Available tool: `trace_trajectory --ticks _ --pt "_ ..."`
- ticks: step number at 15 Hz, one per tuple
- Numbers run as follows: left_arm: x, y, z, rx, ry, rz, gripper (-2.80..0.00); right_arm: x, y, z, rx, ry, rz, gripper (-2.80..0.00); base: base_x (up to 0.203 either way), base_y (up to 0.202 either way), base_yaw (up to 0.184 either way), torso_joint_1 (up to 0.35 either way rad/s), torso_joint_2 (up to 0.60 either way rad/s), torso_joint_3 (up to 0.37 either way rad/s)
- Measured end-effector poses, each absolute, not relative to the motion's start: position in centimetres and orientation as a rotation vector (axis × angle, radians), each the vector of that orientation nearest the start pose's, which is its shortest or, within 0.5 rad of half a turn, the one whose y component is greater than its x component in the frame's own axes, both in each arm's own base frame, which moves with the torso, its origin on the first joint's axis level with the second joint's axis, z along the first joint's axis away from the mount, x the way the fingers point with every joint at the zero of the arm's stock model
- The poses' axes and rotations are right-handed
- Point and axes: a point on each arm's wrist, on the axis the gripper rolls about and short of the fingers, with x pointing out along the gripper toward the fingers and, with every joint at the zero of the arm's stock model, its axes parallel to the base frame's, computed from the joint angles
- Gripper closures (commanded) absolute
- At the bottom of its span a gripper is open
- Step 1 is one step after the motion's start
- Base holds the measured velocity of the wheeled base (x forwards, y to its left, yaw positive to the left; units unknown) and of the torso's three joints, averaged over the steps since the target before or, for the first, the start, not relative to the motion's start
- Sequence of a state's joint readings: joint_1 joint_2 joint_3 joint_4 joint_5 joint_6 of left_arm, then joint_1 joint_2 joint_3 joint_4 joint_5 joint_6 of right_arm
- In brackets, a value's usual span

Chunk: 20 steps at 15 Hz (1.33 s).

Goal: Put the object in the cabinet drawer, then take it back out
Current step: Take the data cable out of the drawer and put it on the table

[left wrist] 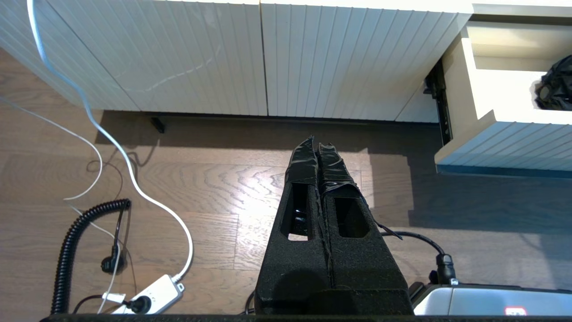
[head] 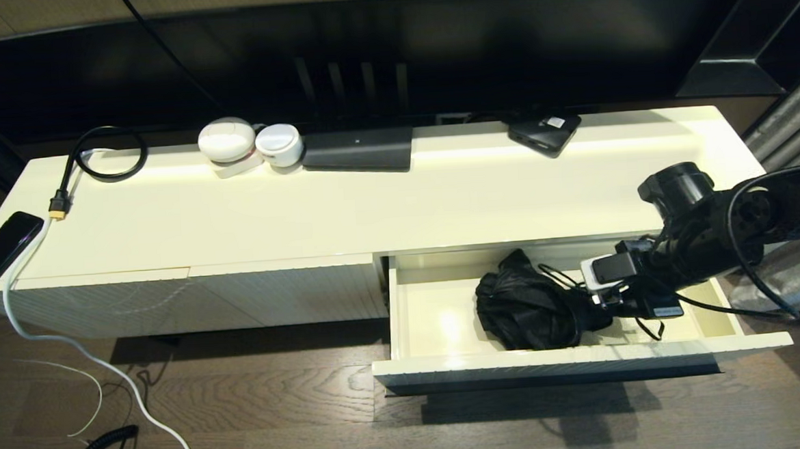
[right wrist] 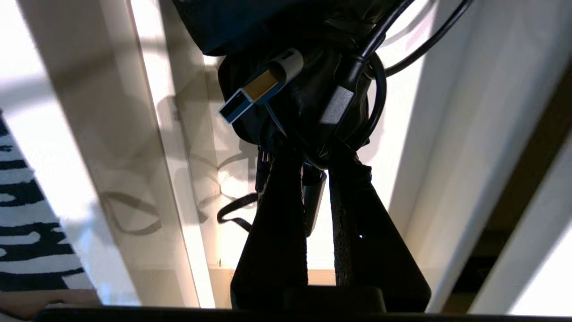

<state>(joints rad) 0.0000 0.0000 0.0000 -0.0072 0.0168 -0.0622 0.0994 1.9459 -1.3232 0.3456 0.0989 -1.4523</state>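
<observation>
We see the wide, shallow cream-white cabinet drawer (head: 414,306) with its ribbed front pulled fully out from the long cream cabinet (head: 371,205). The right end effector (head: 599,310) reaches down into the drawer from its right side. Directly ahead of its tips lies a crumpled black folded umbrella of shiny fabric (head: 524,303), resting on the drawer's smooth floor towards the front wall.

In the right wrist view the right end effector (right wrist: 318,172) has its two black fingers (right wrist: 281,188) drawn close, a narrow gap between them, their tips closed on a black cable above the umbrella (right wrist: 304,103). We read this as a grip on the task object, the cable. The black cable with a blue-tipped plug is held between the fingertips and partly hides the contact.

The left end effector (left wrist: 318,147) hangs over the wood floor (left wrist: 201,179), well apart from the drawer, which sits ahead and off to its right; its tape-wrapped fingers are pressed together and hold nothing. Ahead of it stand the ribbed cream front panels (left wrist: 223,58) without a handle.

Far from the right end effector, at the opposite end of the cabinet top, we note a black phone (head: 1,251) and a looped black cable (head: 105,154).
</observation>
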Motion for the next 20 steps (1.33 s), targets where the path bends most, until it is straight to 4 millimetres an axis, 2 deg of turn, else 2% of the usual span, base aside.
trace_trajectory --ticks 13,16,20 --pt "-2.3 0.0 7.6 -0.062 -0.008 0.017 0.00 30.5 3.8 20.6 -1.364 0.531 0.769 0.00 0.000 0.000 0.000 0.000 0.00 0.000" --pt "-2.3 0.0 7.6 -0.062 -0.008 0.016 0.00 29.5 4.1 21.6 -1.369 0.498 0.758 0.00 0.000 0.000 0.000 0.000 0.00 0.000" --pt "-2.3 0.0 7.6 -0.062 -0.008 0.016 0.00 27.7 4.9 23.9 -1.336 0.427 0.707 0.00 0.000 0.000 0.000 0.000 0.00 0.000"
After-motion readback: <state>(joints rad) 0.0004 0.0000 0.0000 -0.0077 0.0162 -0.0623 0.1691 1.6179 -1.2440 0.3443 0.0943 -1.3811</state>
